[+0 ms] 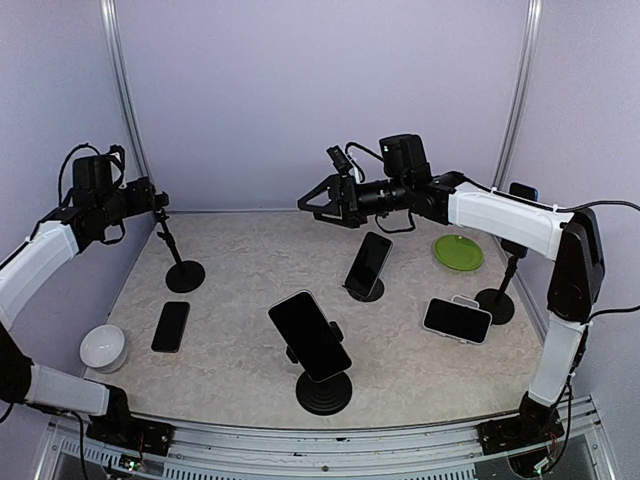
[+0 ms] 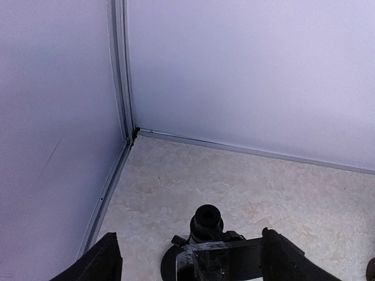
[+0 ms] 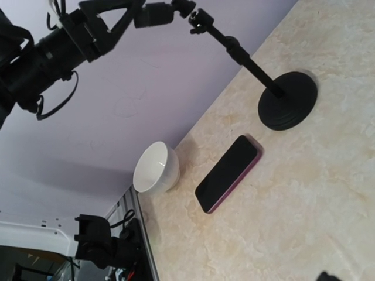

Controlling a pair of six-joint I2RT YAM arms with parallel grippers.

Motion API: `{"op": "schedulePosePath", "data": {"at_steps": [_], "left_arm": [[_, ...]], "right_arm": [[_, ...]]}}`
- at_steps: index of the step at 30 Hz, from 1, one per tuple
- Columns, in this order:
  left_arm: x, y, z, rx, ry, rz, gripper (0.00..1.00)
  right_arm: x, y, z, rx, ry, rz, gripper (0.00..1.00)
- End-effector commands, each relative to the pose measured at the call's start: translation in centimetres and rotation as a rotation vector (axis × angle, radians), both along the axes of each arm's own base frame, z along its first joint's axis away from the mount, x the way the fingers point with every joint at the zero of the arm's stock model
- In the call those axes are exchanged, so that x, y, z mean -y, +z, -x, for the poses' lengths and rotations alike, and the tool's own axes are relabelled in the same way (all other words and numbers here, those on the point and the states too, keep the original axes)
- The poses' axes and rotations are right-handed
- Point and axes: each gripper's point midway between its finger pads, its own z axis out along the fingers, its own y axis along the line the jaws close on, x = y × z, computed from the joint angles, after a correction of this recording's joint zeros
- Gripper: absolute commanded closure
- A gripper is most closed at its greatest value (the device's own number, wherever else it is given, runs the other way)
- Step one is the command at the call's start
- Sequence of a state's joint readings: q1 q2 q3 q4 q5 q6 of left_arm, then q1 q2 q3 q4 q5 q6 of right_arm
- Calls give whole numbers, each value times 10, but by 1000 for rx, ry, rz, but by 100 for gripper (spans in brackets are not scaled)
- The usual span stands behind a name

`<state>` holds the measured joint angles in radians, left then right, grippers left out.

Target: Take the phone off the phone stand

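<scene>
Phone (image 1: 170, 326), a dark slab with a reddish edge, lies flat on the near left of the beige marbled table (image 1: 240, 300), close beside a white bowl (image 1: 103, 347). Behind it stands a bare phone stand (image 1: 185, 275), a thin tilted stem on a round black base. The left gripper (image 1: 155, 203) hangs at the stem's head, fingers spread wide on either side of it. To the right, the right gripper (image 1: 315, 205) hovers high with its fingers apart, holding nothing. Pale lilac walls (image 1: 300, 80) and metal corner posts (image 1: 120, 70) close the back.
</scene>
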<state>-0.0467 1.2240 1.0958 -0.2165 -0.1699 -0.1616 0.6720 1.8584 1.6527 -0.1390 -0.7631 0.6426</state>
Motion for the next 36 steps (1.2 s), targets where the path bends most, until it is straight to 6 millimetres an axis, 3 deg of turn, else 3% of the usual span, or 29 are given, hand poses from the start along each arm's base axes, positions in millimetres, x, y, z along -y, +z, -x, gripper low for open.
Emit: {"op": "schedulePosePath", "data": {"at_steps": [1, 5, 20, 27, 36], "left_arm": [[-3, 19, 11, 35, 17, 39, 15], [-3, 30, 19, 38, 23, 58, 1], [10, 73, 65, 15, -34, 145, 1], [25, 90, 96, 6, -119, 186, 1], [63, 80, 123, -94, -287, 149, 1]], "right_arm": [[8, 17, 9, 36, 21, -6, 5], [11, 15, 17, 32, 50, 9, 5], [40, 17, 68, 69, 169, 99, 9], [61, 0, 119, 29, 220, 196, 13], [62, -25, 176, 4, 374, 348, 12]]}}
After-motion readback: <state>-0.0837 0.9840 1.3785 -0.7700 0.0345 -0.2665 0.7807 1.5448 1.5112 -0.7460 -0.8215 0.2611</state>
